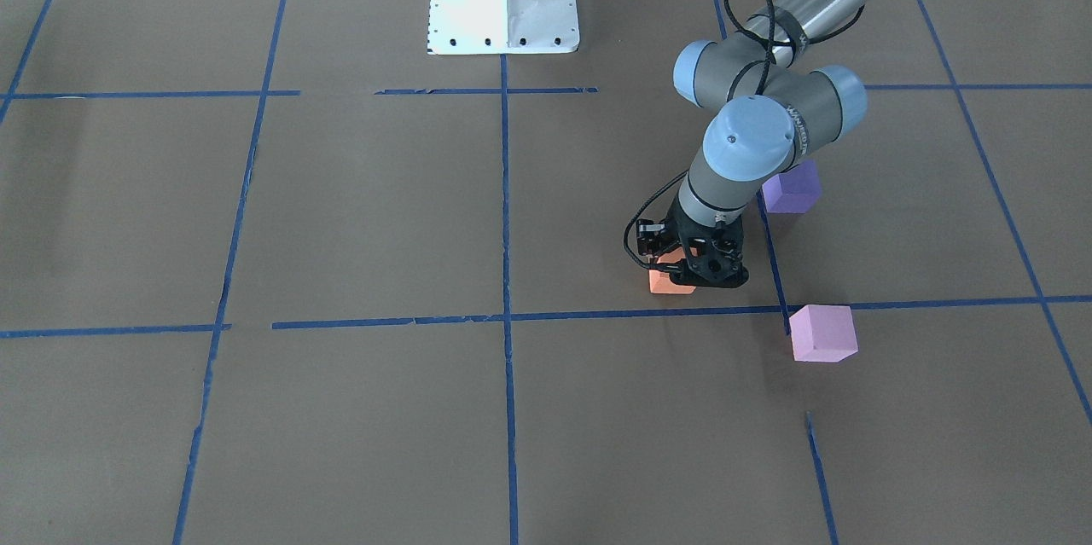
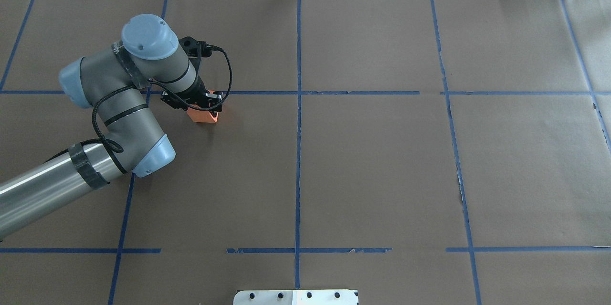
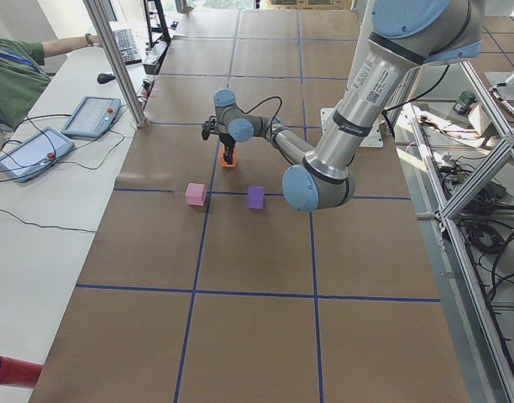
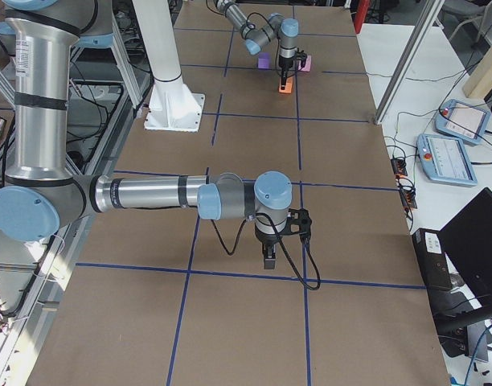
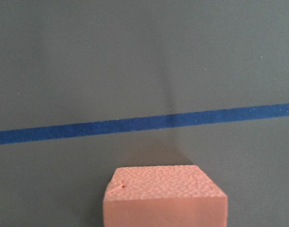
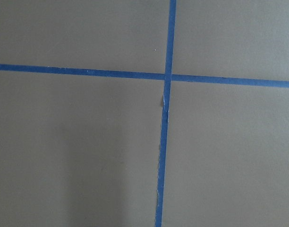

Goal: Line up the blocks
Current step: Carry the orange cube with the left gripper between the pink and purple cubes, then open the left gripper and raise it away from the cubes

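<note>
The orange block (image 1: 668, 281) rests on the brown table, just behind a blue tape line, and also shows in the overhead view (image 2: 202, 115) and large at the bottom of the left wrist view (image 5: 164, 197). My left gripper (image 1: 701, 272) stands straight down over it, closing on it. The dark purple block (image 1: 792, 189) sits behind my left arm, partly hidden by it. The pale pink block (image 1: 821, 333) sits in front, on the tape line. Both are hidden by the arm in the overhead view. My right gripper (image 4: 268, 259) hangs low over the table far from the blocks; I cannot tell whether it is open or shut.
The white robot base plate (image 1: 503, 8) is at the table's middle rear edge. Blue tape lines (image 6: 165, 118) divide the brown table cover into squares. An operator's arm (image 3: 39, 50) and tablets (image 3: 91, 115) are on a side bench beyond the table.
</note>
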{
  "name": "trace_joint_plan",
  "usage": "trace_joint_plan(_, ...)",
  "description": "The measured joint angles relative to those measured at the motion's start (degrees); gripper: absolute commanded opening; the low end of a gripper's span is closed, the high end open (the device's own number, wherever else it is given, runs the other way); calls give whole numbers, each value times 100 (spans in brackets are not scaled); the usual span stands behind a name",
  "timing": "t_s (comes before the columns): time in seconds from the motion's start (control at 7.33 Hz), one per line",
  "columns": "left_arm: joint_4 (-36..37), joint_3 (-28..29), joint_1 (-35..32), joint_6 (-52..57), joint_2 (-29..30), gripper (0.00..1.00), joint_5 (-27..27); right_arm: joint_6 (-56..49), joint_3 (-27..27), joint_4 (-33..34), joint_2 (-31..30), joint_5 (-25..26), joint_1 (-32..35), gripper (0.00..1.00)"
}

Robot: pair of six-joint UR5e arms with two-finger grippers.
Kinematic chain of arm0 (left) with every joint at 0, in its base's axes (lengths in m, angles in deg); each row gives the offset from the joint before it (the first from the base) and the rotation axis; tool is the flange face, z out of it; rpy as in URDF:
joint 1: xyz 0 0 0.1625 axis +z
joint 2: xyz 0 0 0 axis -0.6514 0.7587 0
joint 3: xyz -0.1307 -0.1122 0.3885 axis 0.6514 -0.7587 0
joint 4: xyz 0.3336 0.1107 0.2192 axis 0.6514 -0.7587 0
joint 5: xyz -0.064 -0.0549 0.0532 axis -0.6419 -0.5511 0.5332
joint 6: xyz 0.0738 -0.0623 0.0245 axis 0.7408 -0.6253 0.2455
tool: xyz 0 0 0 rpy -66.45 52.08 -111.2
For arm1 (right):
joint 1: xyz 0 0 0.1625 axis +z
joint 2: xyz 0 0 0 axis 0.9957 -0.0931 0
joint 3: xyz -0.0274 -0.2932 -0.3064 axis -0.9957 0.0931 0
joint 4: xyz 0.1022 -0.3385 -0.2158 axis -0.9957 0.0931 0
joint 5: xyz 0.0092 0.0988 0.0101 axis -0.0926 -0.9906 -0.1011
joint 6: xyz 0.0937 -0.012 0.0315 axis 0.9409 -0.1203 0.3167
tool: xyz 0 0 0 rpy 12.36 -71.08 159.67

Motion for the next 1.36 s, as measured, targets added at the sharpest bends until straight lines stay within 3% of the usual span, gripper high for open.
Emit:
trace_joint_plan(0.41,17,-434,-691,975,-1120,14,-511,0,4,0,0,0,0,100)
trace_joint_plan(0.68,-10,-460,-852,1423,-1488,62,-567,0,2,0,0,0,0,100)
trace_joint_plan(0.95,-20,-460,-854,1434,-1485,62,-575,0,0,0,0,0,0,100)
trace_joint_plan(1.09,-22,-457,-847,1376,-1430,100,-582,0,0,0,0,0,0,100)
trace_joint_plan(1.36,-28,-445,-845,1277,-1355,100,-588,0,2,0,0,0,0,100)
